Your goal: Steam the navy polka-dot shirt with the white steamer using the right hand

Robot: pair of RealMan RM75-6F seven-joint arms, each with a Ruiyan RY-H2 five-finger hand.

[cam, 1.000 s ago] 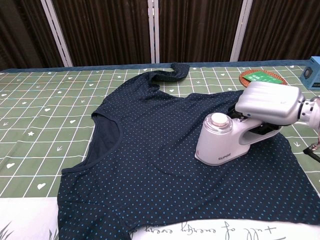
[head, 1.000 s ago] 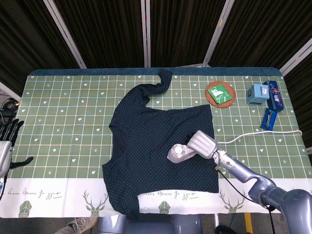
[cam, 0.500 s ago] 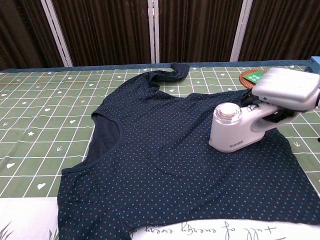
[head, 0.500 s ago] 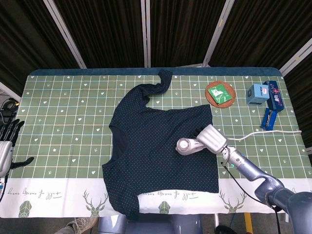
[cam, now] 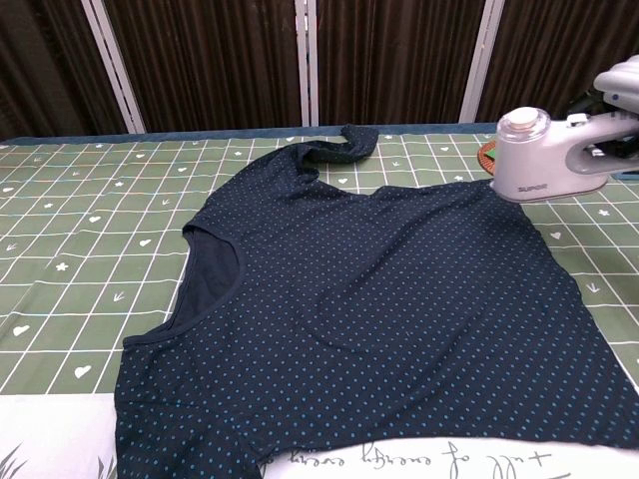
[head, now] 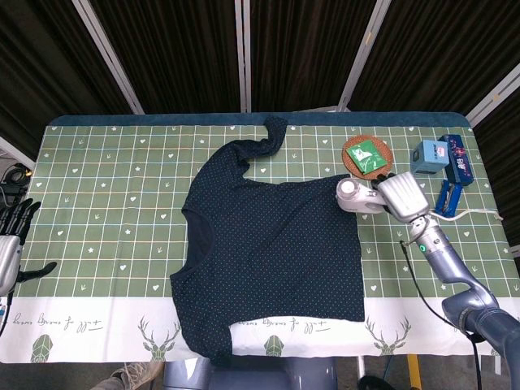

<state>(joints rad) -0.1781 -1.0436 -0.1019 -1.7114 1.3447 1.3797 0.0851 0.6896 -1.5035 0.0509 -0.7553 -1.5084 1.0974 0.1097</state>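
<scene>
Moved since one second ago: we see the white steamer (head: 367, 197) carried from the lower middle of the navy polka-dot shirt (head: 272, 244) up to the shirt's far right corner, toward the table's (head: 97, 187) right edge.

Item 1, white steamer: head at the shirt's upper right corner, handle pointing to the table's right edge. In the chest view (cam: 547, 160) its base sits at the shirt's edge; we cannot tell whether it touches the cloth.

Item 2, right hand (head: 404, 197): wrapped around the steamer's handle, holding it; single fingers are not clear to us.

Item 3, navy polka-dot shirt: spread flat at the table's centre, neckline toward the left edge, one sleeve curling toward the far edge, the other hanging over the near edge.

Item 4, left hand (head: 15, 236): at the table's left edge, off the cloth, dark fingers spread apart, holding nothing.

Item 5, round woven coaster (head: 367, 155) with a green card on it: near the far edge, just beyond the steamer.

Item 6, light blue box (head: 428, 156) and dark blue items (head: 457, 159): far right corner.

Item 7, white cord (head: 475, 215): running across to the right edge.
</scene>
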